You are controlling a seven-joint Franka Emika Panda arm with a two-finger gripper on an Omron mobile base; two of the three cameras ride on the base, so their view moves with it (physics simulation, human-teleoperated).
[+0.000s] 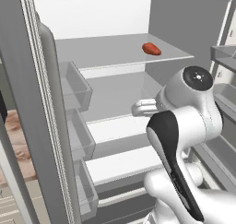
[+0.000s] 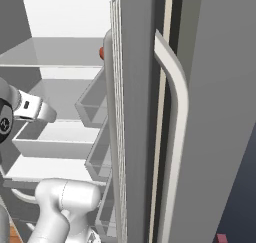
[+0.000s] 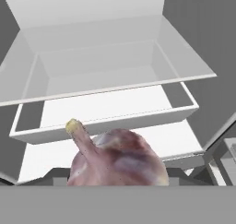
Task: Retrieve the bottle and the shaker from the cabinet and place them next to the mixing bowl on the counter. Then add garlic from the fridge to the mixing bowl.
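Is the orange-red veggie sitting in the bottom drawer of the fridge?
No, the orange-red vegetable lies on the top shelf of the fridge.

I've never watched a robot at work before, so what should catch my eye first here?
Right up close in the hand view sits a lumpy pinkish garlic bulb with a stubby stem, in front of the pale shelves of the open fridge. Next, the big white arm reaching into that fridge, and a small orange-red vegetable alone on an upper shelf.

You have one garlic [image 3: 117,158] bulb at the jaws, one orange-red vegetable [image 1: 151,49] on the shelf beyond, and six door bins [image 1: 76,85].
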